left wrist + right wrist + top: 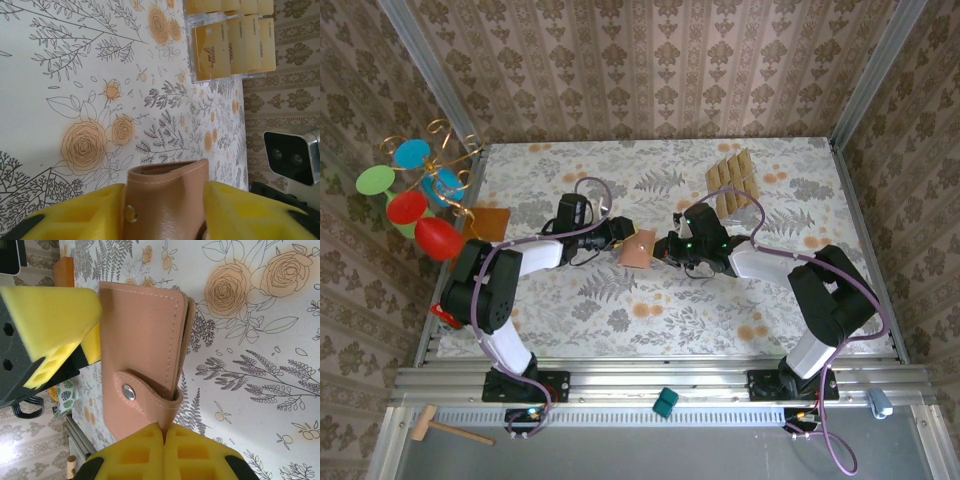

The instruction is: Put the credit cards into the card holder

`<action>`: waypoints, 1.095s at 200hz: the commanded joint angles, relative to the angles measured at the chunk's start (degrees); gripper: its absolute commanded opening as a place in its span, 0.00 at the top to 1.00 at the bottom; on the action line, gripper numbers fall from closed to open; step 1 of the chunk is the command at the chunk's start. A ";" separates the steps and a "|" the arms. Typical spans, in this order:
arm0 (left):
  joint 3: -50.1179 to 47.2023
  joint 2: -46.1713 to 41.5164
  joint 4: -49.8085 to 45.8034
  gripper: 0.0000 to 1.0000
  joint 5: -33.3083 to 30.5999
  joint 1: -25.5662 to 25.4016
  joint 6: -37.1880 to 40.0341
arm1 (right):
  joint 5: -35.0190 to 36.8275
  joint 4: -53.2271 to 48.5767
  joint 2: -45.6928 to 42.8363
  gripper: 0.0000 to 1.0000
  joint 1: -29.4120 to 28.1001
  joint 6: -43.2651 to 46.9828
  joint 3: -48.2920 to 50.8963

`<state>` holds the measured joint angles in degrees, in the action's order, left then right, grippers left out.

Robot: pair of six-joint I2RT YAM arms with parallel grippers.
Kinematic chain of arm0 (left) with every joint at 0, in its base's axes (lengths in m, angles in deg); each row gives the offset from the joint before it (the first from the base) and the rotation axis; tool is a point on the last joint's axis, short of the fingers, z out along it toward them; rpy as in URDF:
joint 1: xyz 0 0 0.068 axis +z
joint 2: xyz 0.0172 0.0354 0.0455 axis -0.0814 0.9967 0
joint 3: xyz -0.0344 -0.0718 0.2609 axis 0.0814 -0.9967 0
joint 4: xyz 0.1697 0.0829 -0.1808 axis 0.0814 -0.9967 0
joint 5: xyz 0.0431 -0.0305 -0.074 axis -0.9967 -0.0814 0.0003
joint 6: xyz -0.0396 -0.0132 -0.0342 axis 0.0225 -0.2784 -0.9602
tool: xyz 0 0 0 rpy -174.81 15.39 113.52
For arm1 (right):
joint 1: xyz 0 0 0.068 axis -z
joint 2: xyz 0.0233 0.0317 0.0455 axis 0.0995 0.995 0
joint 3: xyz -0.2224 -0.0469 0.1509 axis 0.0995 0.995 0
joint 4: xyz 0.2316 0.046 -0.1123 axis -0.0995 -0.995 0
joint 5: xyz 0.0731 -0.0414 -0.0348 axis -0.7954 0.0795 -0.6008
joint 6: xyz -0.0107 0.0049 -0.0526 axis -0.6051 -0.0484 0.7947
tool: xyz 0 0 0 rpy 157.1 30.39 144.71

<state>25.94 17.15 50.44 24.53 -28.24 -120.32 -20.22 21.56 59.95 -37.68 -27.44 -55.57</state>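
The card holder [639, 250], a salmon-brown wallet snapped shut, hangs above the middle of the table between both arms. My left gripper [623, 243] is closing on it: in the left wrist view the yellow pads [75, 215] are at both sides of the card holder [165, 200]. My right gripper [164, 437] is shut on the lower edge of the card holder [140, 335], below its snap strap. The credit cards [732, 180] lie in rows in a clear tray at the back right, apart from both grippers; these tan credit cards [232, 47] also appear in the left wrist view.
A flat orange-brown mat [490, 222] lies at the left edge beside a wire toy with coloured discs [415, 195]. A teal block [665, 402] and a wooden hammer [440, 428] rest on the front rail. Patterned walls enclose the table.
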 commanded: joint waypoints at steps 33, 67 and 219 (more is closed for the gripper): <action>0.50 -0.82 2.11 0.76 1.05 -0.77 -0.24 | -1.36 0.81 -1.27 1.00 0.24 -0.82 -0.83; -0.02 -3.47 1.19 0.88 -0.64 -0.69 0.58 | 0.49 -3.80 -3.85 0.82 0.89 0.91 -1.27; 2.67 -15.71 -14.28 0.92 -22.42 -8.95 6.81 | 21.58 -29.38 -3.02 0.40 -7.06 11.83 -17.78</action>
<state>26.73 3.11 36.69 4.40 -36.90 -112.78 -2.88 -3.92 54.72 -43.42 -17.60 -71.37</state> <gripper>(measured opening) 0.118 0.601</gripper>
